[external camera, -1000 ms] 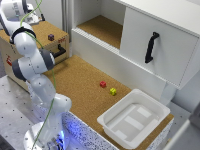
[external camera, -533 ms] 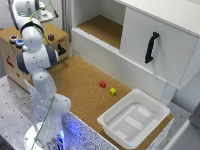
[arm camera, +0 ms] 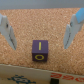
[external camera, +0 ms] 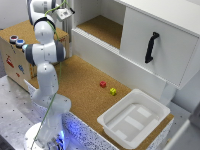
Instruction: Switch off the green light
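hand [arm camera: 39, 31] spread open above purple cube [arm camera: 40, 50], yellow "i o" mark on its faces, cork surface [arm camera: 42, 20]

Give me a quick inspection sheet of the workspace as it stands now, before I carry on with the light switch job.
Surface: cork-covered worktop, bare around the small blocks.
Job's things: no lit green light made out; coloured buttons on the wooden box.
Clutter: red block, yellow block, white bin; purple cube under the gripper.
Grippers: gripper open, fingers apart above the purple cube, not touching.
Cables: thin green line along the arm.
Surroundings: white cabinet with sliding door and black handle.
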